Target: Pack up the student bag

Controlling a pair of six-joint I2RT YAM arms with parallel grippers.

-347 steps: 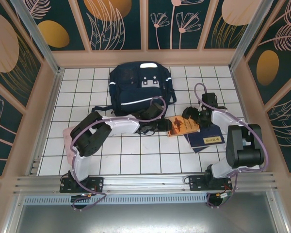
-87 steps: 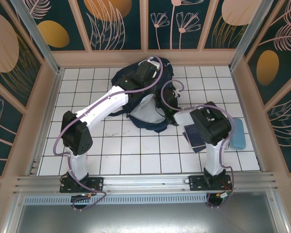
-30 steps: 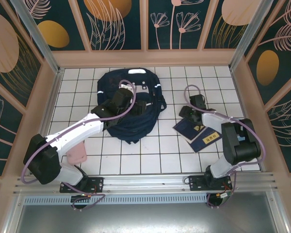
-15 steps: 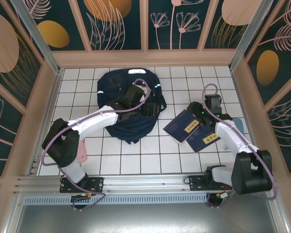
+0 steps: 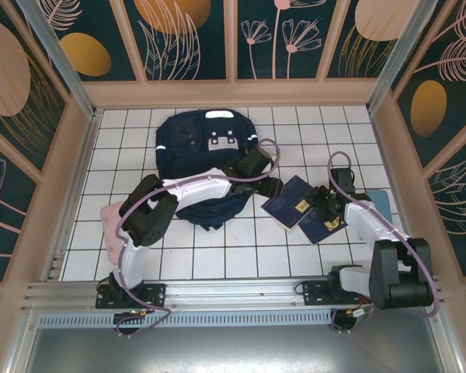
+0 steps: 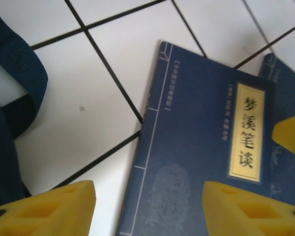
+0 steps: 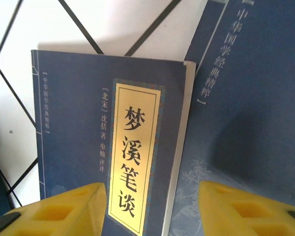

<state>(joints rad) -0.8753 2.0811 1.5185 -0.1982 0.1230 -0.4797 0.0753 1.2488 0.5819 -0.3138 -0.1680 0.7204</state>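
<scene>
While both arms crowd in over the loose books, we find the bag point(image 5: 194, 140) lying flat at the far left-centre of the tiled table point(image 5: 217, 249), top end toward the back wall, with the left arm reaching across its near end. The left gripper point(image 5: 269, 186) hovers just off the bag's right side, above the bag-side long edge of the top book point(image 5: 293, 203). Its yellow pads point(image 6: 44, 209) stand apart and have nothing pinched. One is over bare tile beside a black strap point(image 6: 22, 73), the other over the navy cover. The right gripper point(image 5: 324, 203) hangs at the book's opposite side, where it overlaps a second book point(image 5: 325, 231). Those pads point(image 7: 56, 209) gape too, empty, one over each cover.

Now the bit that counts, as we read it: the top book sits between the two grippers, slanted across the tile lines, and the bag lies to its left and a little farther back. So the left arm is the nearer one for the bag, and its jaws already straddle that long edge. From above we cannot tell whether the bag's mouth is open.
</scene>
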